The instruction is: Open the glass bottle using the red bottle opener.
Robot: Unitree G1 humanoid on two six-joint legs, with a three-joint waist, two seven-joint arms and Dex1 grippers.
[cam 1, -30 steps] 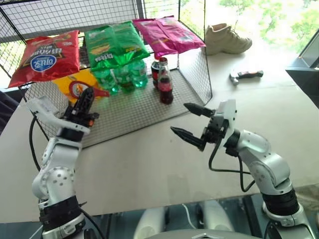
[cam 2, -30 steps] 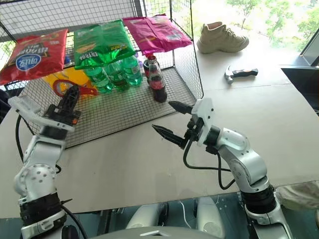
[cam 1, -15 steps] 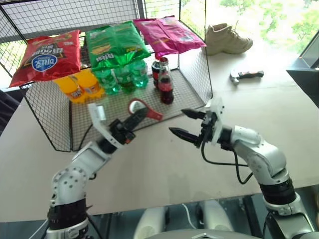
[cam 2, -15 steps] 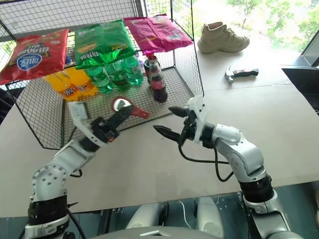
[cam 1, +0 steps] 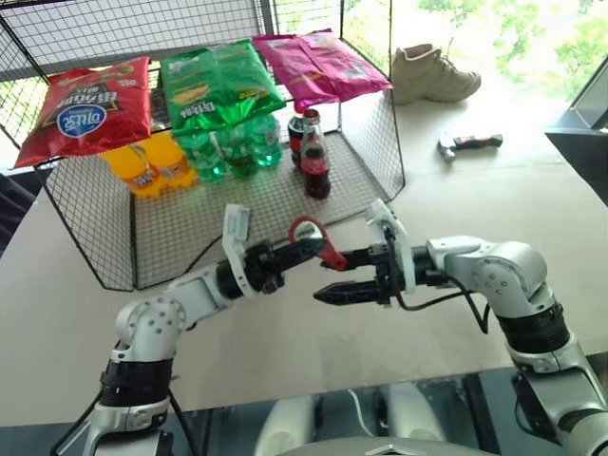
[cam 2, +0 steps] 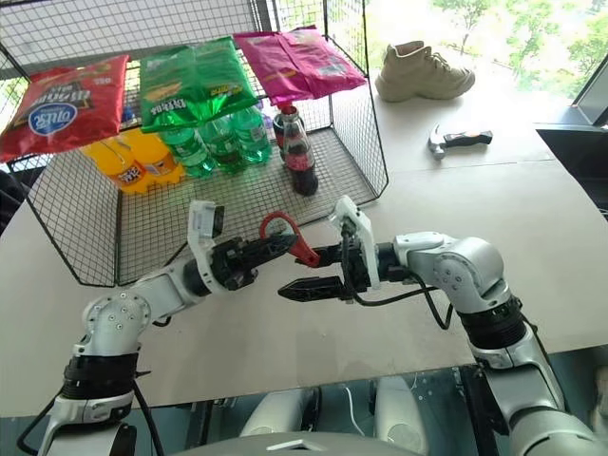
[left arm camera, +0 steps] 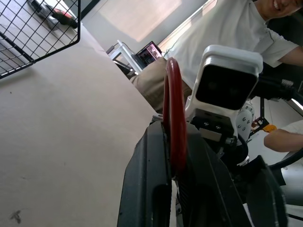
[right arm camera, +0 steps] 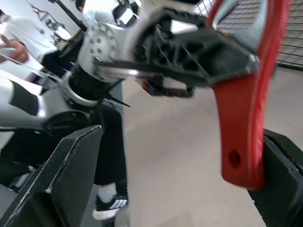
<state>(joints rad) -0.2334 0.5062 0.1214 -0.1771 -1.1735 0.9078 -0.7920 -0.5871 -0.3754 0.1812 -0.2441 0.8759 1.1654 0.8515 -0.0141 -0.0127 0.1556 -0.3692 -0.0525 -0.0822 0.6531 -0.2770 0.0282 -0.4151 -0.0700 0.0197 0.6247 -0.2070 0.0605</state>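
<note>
Over pale tabletop [cam 1: 532,190], left gripper [cam 1: 306,249] clamps red bottle opener [cam 1: 320,244] — handle pointing between wide-open right gripper [cam 1: 334,276] jaws — glass bottle [cam 1: 314,161] well behind.

My left gripper [cam 1: 306,249] fingers: matt black plastic, clamping the red bottle opener [cam 1: 318,244], smooth glossy plastic. Glass bottle [cam 1: 314,160] shiny. Wire rack [cam 1: 380,142] thin black metal. Table [cam 1: 494,199] matt, pale. Chip bags [cam 1: 218,81] glossy foil.
</note>
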